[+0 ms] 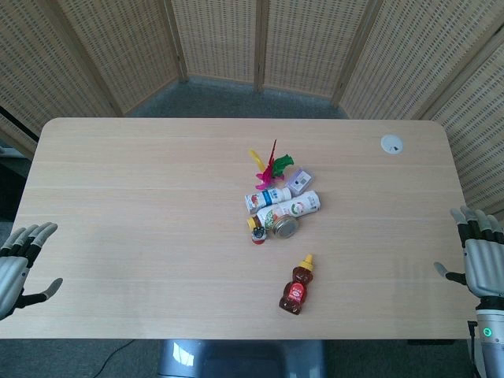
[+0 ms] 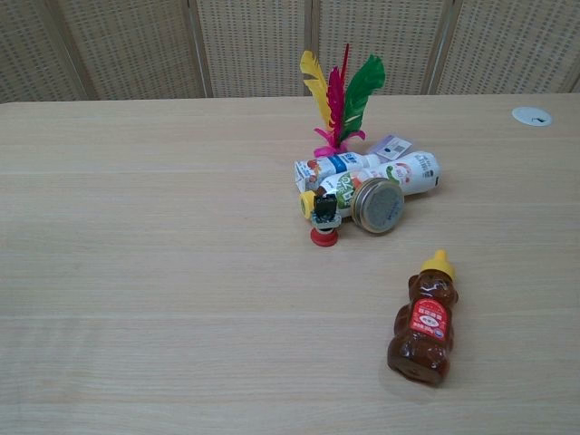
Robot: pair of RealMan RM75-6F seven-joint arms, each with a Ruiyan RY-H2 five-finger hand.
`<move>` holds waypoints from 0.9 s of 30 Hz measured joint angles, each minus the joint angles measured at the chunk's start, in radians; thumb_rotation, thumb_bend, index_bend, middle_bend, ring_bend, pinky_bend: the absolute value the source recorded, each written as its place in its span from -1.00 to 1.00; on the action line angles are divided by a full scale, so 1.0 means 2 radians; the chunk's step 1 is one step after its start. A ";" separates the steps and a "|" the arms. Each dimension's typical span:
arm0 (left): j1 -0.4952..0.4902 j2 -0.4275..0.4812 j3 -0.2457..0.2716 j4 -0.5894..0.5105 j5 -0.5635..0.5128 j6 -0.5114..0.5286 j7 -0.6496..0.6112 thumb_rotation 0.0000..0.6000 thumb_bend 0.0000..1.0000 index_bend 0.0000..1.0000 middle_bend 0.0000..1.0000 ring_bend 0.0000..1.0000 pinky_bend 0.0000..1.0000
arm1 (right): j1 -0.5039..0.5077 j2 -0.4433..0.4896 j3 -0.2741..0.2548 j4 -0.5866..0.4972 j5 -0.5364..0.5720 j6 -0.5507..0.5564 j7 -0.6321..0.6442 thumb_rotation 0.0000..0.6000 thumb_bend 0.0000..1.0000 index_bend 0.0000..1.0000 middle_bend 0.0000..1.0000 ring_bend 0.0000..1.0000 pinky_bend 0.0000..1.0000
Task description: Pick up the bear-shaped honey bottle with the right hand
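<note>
Honey bottle (image 1: 297, 289) lying flat, lower centre. Right hand (image 1: 482, 256) far right edge, fingers spread, empty; left hand (image 1: 17, 264) likewise. Risk: rolling away under sideways grasp.

The head view's left edge cuts off the left hand (image 1: 20, 264) at the wrist, and its lower right corner crops the right hand (image 1: 480, 260); neither appears in the chest view. The labels on the two lying white bottles (image 2: 372, 174) are too small to read. The small packet (image 2: 391, 147) is partly hidden behind them.
</note>
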 measured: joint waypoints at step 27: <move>-0.020 0.008 -0.007 0.014 -0.005 -0.030 -0.025 1.00 -0.31 -1.00 -1.00 -1.00 -1.00 | 0.068 0.029 -0.053 -0.037 -0.131 -0.147 0.056 1.00 -0.47 -1.00 -1.00 -1.00 -1.00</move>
